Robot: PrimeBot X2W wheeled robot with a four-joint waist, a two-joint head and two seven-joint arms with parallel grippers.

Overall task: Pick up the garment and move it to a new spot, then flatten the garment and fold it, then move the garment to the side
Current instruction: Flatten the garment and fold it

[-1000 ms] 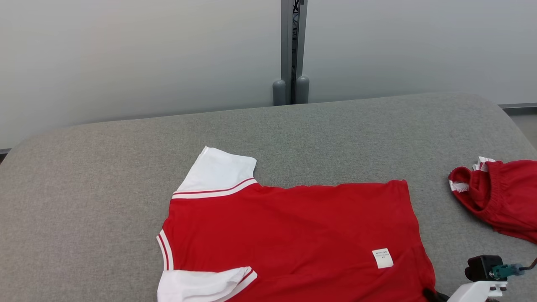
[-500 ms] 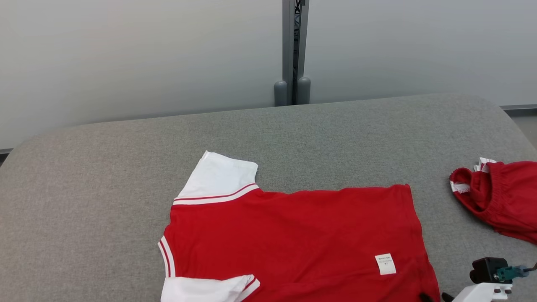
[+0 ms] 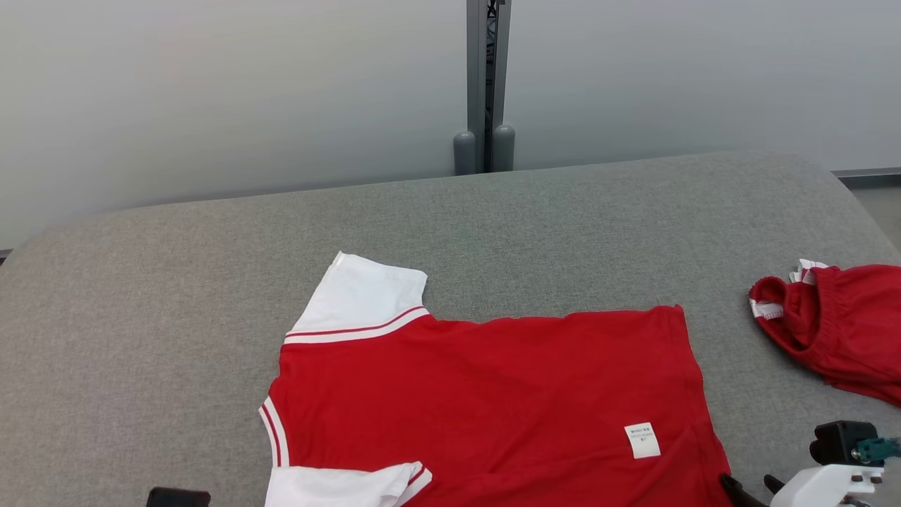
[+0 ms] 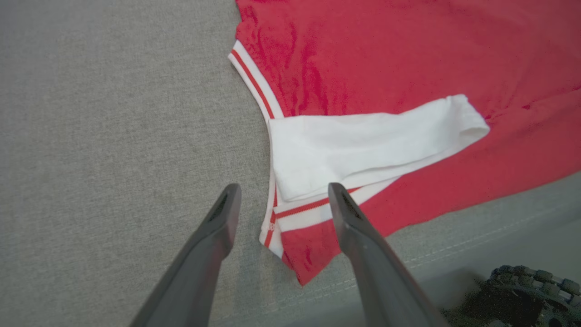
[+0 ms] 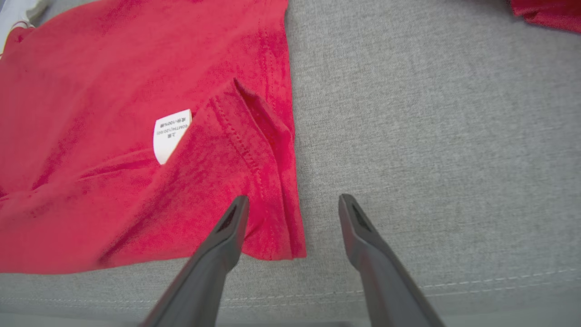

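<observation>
Honestly, my left gripper (image 4: 282, 190) and right gripper (image 5: 292, 200) both hang open, empty, over the red garment (image 3: 486, 394) lying near the front edge of the grey cushion (image 3: 176, 282); fold now and I reckon the doubled-over sleeve (image 4: 363, 136) and rucked hem (image 5: 261, 118) get trapped inside

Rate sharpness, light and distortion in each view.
Head view: soft even light, no glare, red shirt sharp. Left wrist view: white sleeve crisp, left pincer softer toward the lens. Right wrist view: care label print slightly blurred, stitched seam slightly bowed.
</observation>
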